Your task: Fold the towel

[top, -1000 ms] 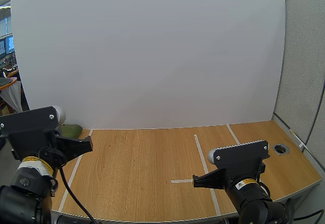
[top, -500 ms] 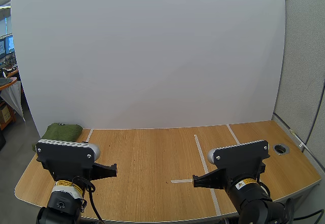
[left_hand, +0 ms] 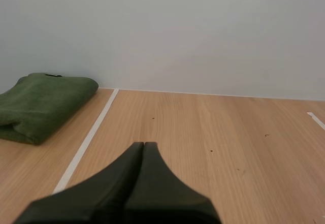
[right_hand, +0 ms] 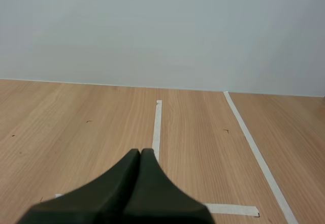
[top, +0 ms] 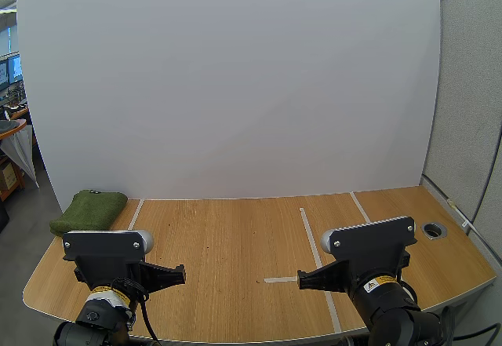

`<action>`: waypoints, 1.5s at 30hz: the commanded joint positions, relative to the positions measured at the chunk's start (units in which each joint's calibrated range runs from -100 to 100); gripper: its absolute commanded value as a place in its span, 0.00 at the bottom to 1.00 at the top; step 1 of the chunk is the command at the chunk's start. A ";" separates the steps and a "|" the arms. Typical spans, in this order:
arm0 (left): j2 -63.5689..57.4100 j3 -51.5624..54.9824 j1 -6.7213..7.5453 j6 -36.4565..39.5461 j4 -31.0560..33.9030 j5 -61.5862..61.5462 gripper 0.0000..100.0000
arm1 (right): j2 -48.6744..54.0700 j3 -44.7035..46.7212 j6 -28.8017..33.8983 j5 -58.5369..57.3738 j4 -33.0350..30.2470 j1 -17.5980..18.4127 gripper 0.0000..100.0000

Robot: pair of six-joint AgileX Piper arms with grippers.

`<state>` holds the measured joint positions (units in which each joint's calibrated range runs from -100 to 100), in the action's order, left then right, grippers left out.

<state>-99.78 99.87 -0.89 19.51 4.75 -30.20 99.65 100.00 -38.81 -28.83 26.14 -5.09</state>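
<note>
Towel (left_hand: 43, 104) lies folded beyond left gripper (left_hand: 143, 144); right gripper (right_hand: 140, 151) faces tape lines (right_hand: 157, 127).

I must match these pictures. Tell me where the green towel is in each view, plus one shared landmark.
High view: the green towel lies at the table's far left corner, by the white board, left of a tape line.
Left wrist view: it lies beyond the shut left claw, across that tape line, by the board.
Right wrist view: faces other tape lines, farther right along the board.
Shared landmark: the white board.
</note>
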 commanded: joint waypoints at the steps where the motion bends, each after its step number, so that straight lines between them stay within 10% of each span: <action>1: -0.22 0.13 -0.07 -0.34 -0.65 0.83 0.00 | 0.35 0.00 -0.32 0.41 0.29 0.05 0.00; 31: -0.22 0.13 -3.10 -0.34 -0.65 0.84 0.00 | 0.35 0.00 -0.44 0.64 5.94 0.24 0.00; 45: -0.22 0.13 -3.10 -0.34 -0.65 0.84 0.00 | 0.35 0.00 15.82 1.74 -18.82 8.17 0.00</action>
<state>-99.78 99.87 -3.86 19.43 4.64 -30.20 99.65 100.00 -32.84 -27.90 15.01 2.74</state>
